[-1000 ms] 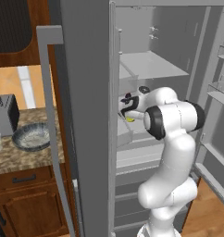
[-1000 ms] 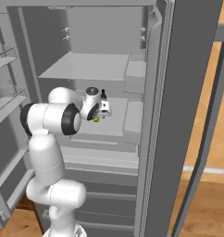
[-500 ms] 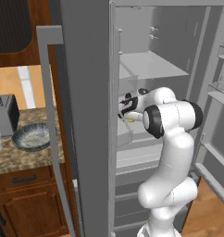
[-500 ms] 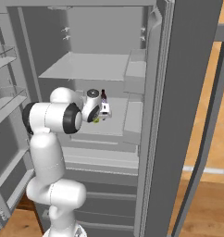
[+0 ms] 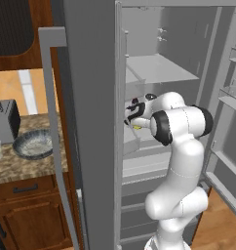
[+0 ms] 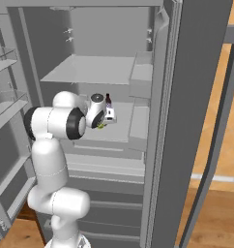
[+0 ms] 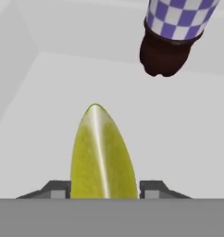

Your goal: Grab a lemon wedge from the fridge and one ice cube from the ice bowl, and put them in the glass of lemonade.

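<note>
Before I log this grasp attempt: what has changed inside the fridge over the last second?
The gripper has begun closing around the lemon wedge; its fingertips now flank the wedge, and whether they already pinch it cannot be told. The arm has barely moved. The wedge lies on the shelf as before, the fridge doors stay open, and the bowl and toaster are unmoved.

We see the two-finger gripper (image 7: pixel 104 189) now drawn in against the small yellow-green lemon wedge (image 7: pixel 103 155) on the grey steel fridge's (image 5: pixel 90 73) middle shelf, its jaws earlier spread wide.
</note>
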### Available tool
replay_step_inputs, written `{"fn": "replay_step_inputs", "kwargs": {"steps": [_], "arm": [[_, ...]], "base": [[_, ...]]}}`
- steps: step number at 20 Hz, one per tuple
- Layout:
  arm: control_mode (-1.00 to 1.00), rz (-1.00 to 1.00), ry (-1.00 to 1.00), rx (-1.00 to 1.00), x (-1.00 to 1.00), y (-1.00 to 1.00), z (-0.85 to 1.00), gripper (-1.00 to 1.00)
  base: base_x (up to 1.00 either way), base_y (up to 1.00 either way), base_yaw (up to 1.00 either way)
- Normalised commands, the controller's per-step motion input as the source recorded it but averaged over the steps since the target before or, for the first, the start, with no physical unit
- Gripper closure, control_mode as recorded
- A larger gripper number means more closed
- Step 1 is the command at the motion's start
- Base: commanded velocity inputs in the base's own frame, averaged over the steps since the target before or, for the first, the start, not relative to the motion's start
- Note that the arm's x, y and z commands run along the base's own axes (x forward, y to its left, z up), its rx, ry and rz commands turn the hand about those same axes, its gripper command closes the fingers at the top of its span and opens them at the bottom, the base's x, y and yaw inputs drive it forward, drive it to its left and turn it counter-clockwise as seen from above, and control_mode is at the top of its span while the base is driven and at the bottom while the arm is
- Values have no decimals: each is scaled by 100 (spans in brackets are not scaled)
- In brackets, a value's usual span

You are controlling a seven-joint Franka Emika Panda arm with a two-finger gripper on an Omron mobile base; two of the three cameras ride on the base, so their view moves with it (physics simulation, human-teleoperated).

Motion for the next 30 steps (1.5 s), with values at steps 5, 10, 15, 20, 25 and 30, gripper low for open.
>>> {"fn": "replay_step_inputs", "kwargs": {"steps": [5,10,15,20,25,30], "arm": [[-100,0,4,0,0,3,0,100],[-100,0,0,1,-47,-8,20,100],[-100,-2,0,8,-100,-39,38,100],[-100,0,1,5,-100,-32,72,100],[-100,0,4,0,-100,-16,89,100],[-100,0,0,0,-100,-1,89,100]], "base": [[0,0,0],[0,0,0],[0,0,0],[0,0,0],[0,0,0],[0,0,0]]}}
